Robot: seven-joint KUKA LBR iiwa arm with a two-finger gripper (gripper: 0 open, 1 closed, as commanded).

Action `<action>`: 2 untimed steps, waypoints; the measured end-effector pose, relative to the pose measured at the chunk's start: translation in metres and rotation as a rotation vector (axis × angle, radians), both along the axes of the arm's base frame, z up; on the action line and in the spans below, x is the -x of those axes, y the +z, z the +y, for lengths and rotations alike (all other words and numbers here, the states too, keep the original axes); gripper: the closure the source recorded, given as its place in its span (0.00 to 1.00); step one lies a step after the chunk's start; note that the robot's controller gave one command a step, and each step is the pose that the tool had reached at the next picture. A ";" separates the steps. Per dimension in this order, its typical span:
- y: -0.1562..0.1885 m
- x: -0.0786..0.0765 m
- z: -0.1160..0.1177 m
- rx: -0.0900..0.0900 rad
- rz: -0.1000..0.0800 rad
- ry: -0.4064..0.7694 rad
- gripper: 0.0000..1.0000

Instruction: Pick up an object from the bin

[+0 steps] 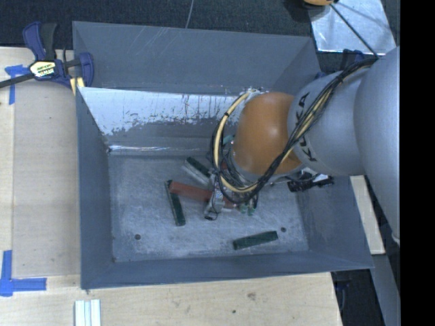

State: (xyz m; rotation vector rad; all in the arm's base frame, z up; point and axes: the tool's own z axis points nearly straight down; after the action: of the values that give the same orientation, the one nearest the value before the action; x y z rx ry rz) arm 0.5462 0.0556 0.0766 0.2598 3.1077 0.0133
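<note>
At bin point(94, 202) centre: gripper point(213, 211), open or closed cannot tell, beside 1 red-brown bar point(189, 189); 2 dark green bars point(177, 209) point(255, 240).

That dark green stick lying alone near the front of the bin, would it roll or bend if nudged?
The dark green stick looks straight and flat-sided, so it is probably stiff and would slide rather than roll. It looks slim, so likely light. Lying flat, it should not tip.
</note>
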 end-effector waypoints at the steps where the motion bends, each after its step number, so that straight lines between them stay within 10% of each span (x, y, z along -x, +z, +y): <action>1: 0.035 0.001 0.003 0.007 0.027 -0.004 1.00; 2: 0.066 0.002 -0.016 0.003 0.017 -0.113 1.00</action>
State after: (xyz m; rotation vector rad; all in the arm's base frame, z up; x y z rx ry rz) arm 0.5439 0.0397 0.1423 0.4377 3.1044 0.0039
